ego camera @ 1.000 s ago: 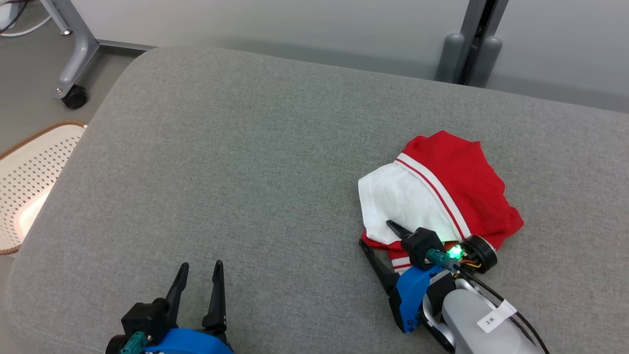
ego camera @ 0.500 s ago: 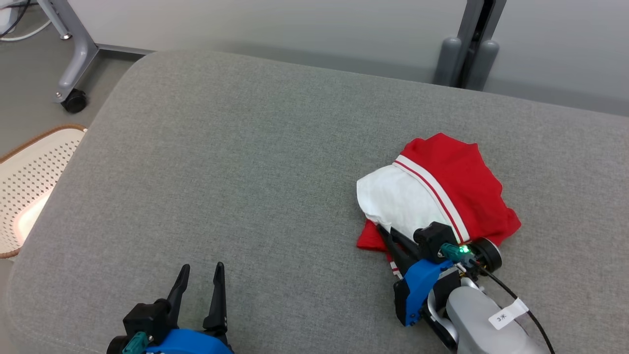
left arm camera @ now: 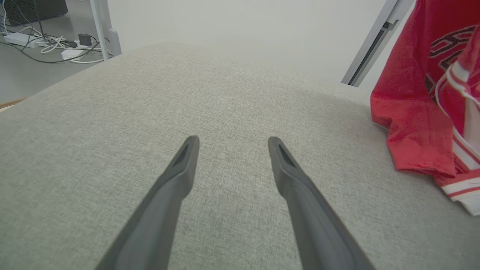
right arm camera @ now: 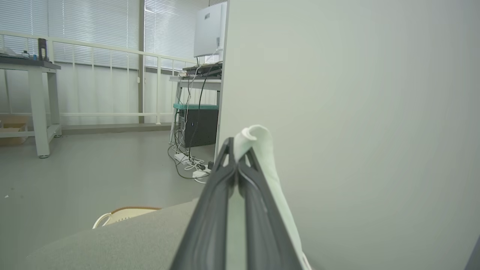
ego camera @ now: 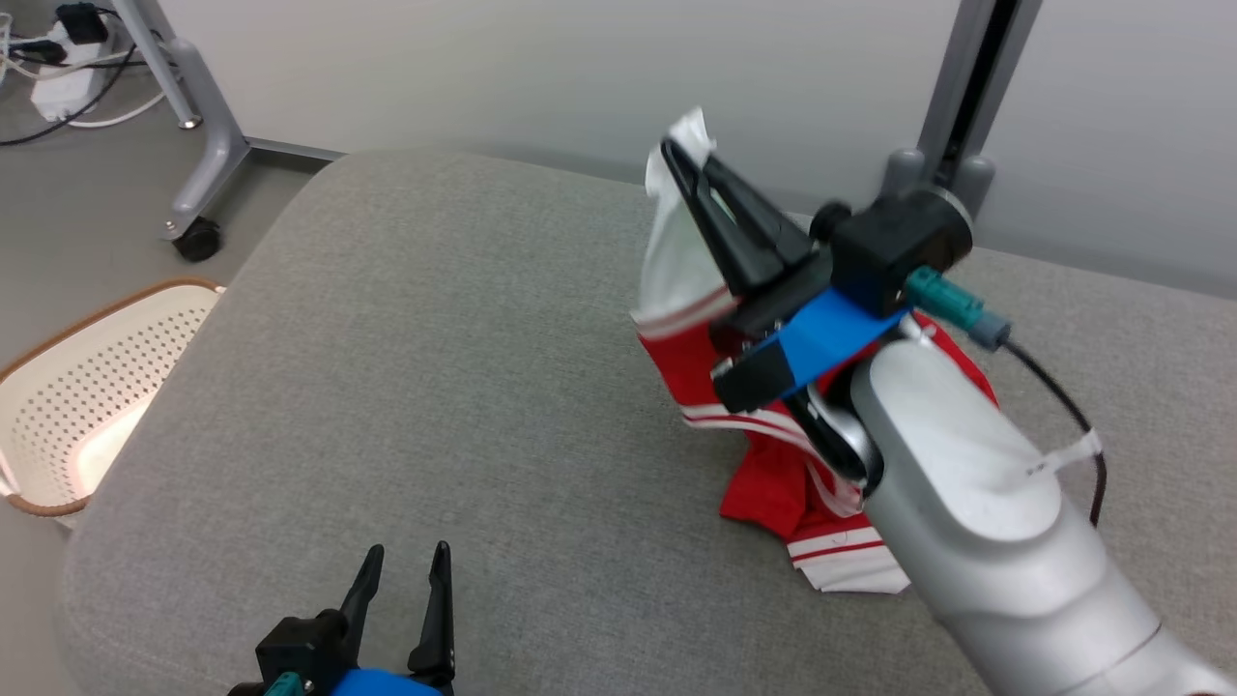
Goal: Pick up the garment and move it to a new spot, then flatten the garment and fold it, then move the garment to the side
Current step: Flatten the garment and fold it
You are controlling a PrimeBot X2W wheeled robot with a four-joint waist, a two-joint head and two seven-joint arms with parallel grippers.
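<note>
Since a second ago the right pincer (ego camera: 681, 159) has closed and come up off the counter (ego camera: 464, 367); then it lay spread at the near edge of the garment (ego camera: 763, 483), which sat bunched flat on the grey fabric; now its two dark fingers are pressed together on a white fold of that garment and hold it high. The head camera has also shifted, so the whole scene sits differently in the head view.

From the head view the white cloth pokes out past the fingertips and hangs down behind them; below it the red part with white stripes trails to the counter, where its lowest folds rest just beside the pale forearm. The right wrist view shows the same grip: the right pincer (right arm camera: 238, 150) is shut with no gap along the fingers, and a rolled lip of white garment (right arm camera: 262, 150) curls over the tips and runs down the right finger.

At the lower left the left pincer (ego camera: 408, 551) has its fingers spread wide, holding nothing; in its own wrist view the left pincer (left arm camera: 233, 139) hangs just above bare grey fabric, well apart from the garment (left arm camera: 408, 112), whose red cloth drapes at the right edge.

A perforated cream basket (ego camera: 58, 406) stands on the floor off the counter's left side.
</note>
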